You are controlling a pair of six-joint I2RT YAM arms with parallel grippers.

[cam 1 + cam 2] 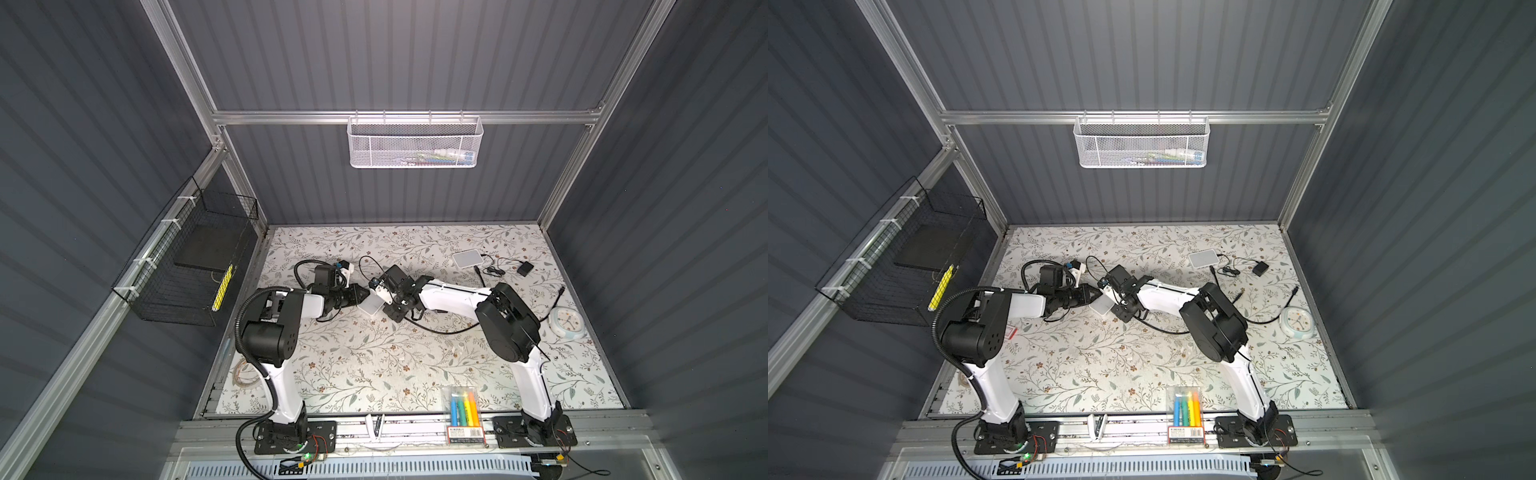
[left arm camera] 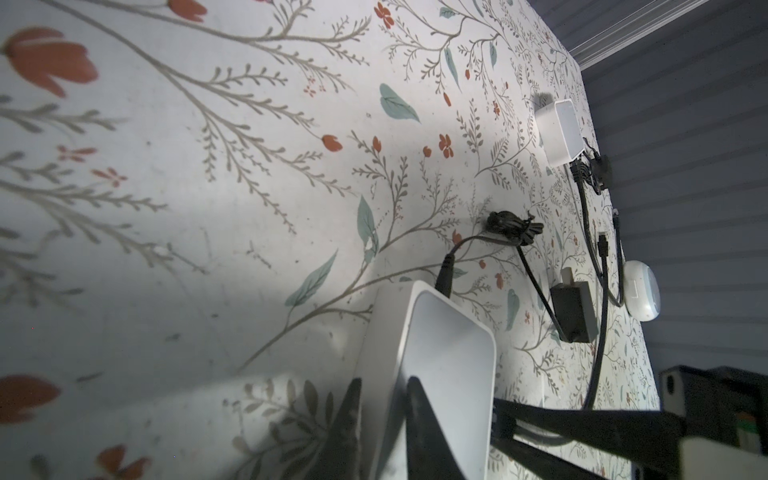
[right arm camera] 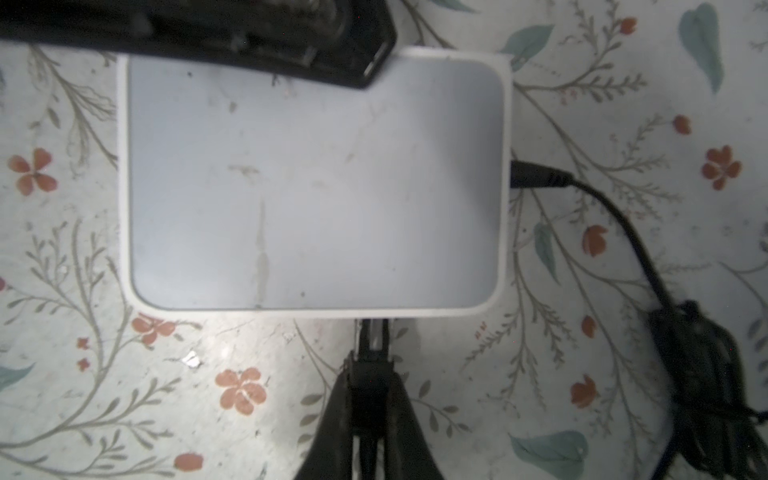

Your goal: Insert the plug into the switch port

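The left gripper (image 2: 382, 384) clamps one edge of the switch (image 3: 316, 183). The right gripper (image 3: 370, 368) pinches the plug (image 3: 372, 332), its tip against the switch's side; seating appears not yet finished.

**Enclosure.** Dark grey ribbed wall panels (image 1: 415, 54) close off the rear and both sides. An aluminium profile frame (image 1: 567, 172) borders the panels, and one crossbar (image 1: 291, 117) runs level across the rear wall.

**Fixtures.** A white mesh basket (image 1: 415, 145) hangs from the crossbar. A black wire basket (image 1: 187, 266) is fastened to the frame on the left wall with white cable ties (image 1: 185, 198).

**Work surface.** The flat tabletop (image 1: 374, 365) carries a pale floral print of thin branches, grey-green leaves and small red-brown flowers.

**Lighting.** The tabletop is brightest toward its rear centre. The walls are dim.
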